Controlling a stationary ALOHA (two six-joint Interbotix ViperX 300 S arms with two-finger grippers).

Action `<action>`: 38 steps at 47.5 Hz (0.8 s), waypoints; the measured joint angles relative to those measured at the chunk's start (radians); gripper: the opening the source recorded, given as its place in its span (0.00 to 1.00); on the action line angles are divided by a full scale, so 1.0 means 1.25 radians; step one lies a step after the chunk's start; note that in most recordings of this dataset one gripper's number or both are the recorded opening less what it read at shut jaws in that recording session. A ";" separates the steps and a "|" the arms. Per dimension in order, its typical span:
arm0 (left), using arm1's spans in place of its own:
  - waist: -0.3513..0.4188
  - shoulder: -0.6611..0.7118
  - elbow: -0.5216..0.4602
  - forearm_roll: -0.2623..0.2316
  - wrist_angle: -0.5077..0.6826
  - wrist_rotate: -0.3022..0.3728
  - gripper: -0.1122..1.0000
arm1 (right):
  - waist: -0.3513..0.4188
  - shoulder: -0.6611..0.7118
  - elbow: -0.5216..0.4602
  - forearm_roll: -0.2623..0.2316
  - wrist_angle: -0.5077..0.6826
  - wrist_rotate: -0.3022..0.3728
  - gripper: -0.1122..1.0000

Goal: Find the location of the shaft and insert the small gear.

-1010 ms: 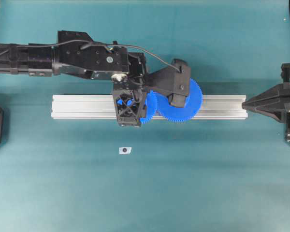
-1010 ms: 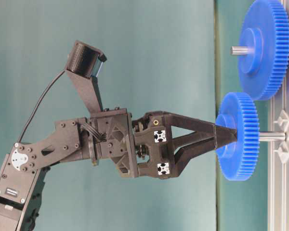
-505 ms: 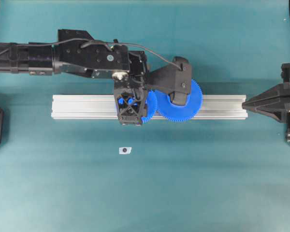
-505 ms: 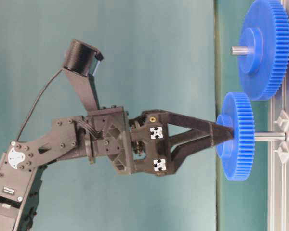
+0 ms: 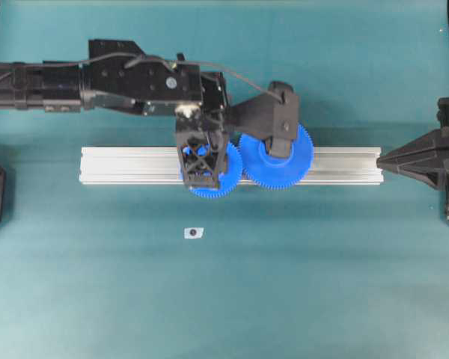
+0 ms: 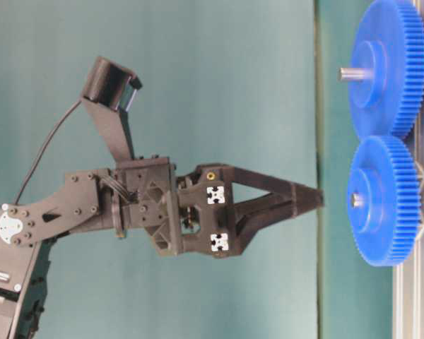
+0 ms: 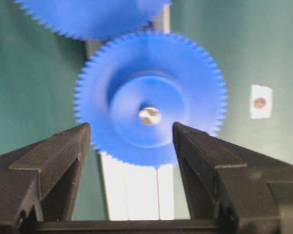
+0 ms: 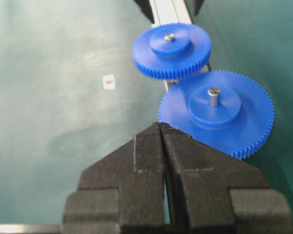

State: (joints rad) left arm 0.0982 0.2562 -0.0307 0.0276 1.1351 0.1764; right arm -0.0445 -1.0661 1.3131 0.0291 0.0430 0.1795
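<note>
The small gear (image 6: 384,200) is now sitting low on the shaft (image 7: 149,115), down against the rail (image 5: 135,165), with only the silvery tip of the shaft showing in its hub. A second ago it was riding partway up the shaft with the left gripper (image 6: 307,200) pinching its hub; half a second ago it was still held there. Now the left jaws are standing wide and holding nothing, clear of the gear in the table-level view, one finger either side of the hub in the left wrist view without touching it. The small gear's teeth are lying right against those of the big gear (image 6: 386,65), apparently meshing.

The right gripper (image 8: 162,130) is waiting at the far end of the rail, its jaws pressed together and empty, parked well apart from both gears.

By my judgement the insertion itself is done: the gear has dropped home and been let go. What remains is likely just drawing the left arm back without knocking it.
</note>
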 measured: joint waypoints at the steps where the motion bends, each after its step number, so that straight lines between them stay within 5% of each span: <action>1: -0.001 0.000 0.000 0.001 0.001 0.000 0.69 | 0.000 0.000 0.001 0.000 0.000 0.000 0.11; 38: -0.011 0.000 0.000 0.000 0.000 -0.005 0.69 | 0.000 0.000 0.001 0.000 0.000 0.000 0.11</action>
State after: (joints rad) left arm 0.0844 0.2562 -0.0307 0.0276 1.1351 0.1703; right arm -0.0445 -1.0661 1.3146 0.0291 0.0430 0.1795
